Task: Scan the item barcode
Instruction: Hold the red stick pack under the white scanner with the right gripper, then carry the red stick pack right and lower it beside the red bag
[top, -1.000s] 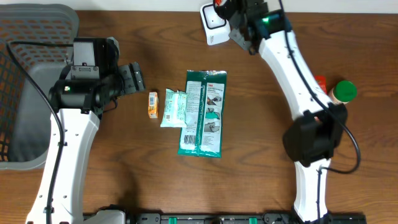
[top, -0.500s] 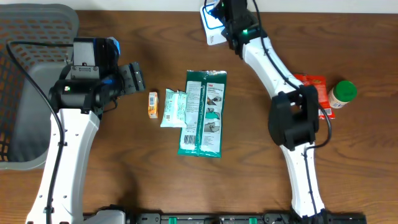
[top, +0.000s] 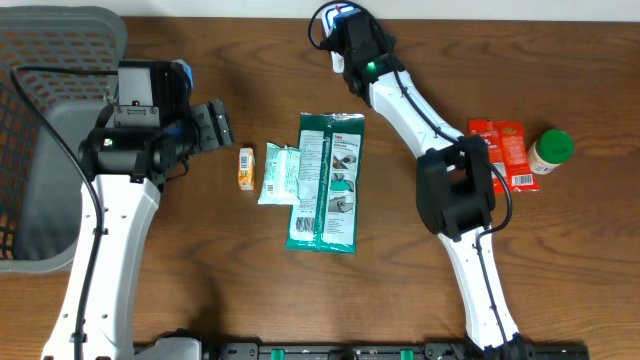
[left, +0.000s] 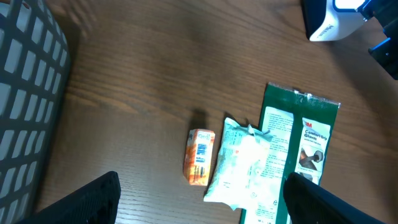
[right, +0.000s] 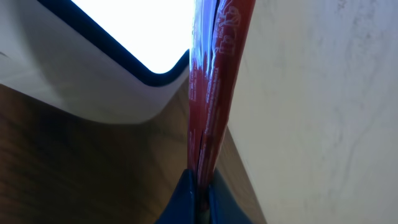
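Wooden table, scanner partly off-frame.

Grey mesh basket left edge; green-lidded jar far right on wooden table

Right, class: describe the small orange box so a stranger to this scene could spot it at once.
Mid-way across the brown wooden table, three packages lie side by side. Left of the large dark green packet and the pale mint pouch lies the small orange box. It is the smallest of them and the only orange one.
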